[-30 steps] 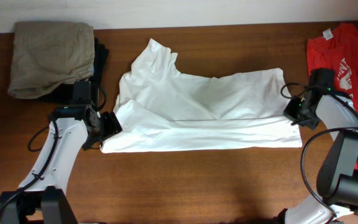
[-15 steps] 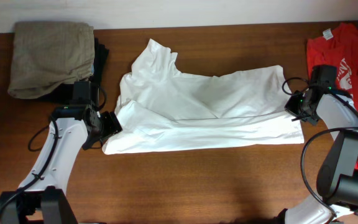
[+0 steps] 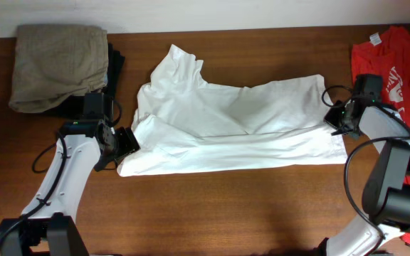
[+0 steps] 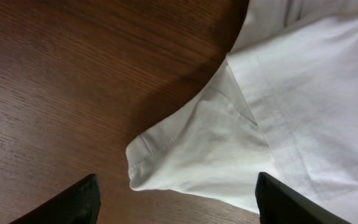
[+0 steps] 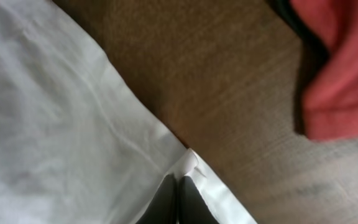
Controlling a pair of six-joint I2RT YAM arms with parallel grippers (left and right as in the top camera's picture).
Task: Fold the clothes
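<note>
Two grippers frame the white T-shirt [image 3: 226, 131], lying long left-to-right between them: your right gripper [image 5: 179, 194] pinches its right edge, your left gripper [image 4: 178, 202], wide open, hovers at its near-left corner, nothing held.

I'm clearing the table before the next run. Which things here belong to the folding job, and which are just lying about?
Part of the job: white T-shirt; left gripper, open at its corner; right gripper, shut on its edge.
Lying about: red T-shirt; khaki garment; black garment beneath it.
</note>
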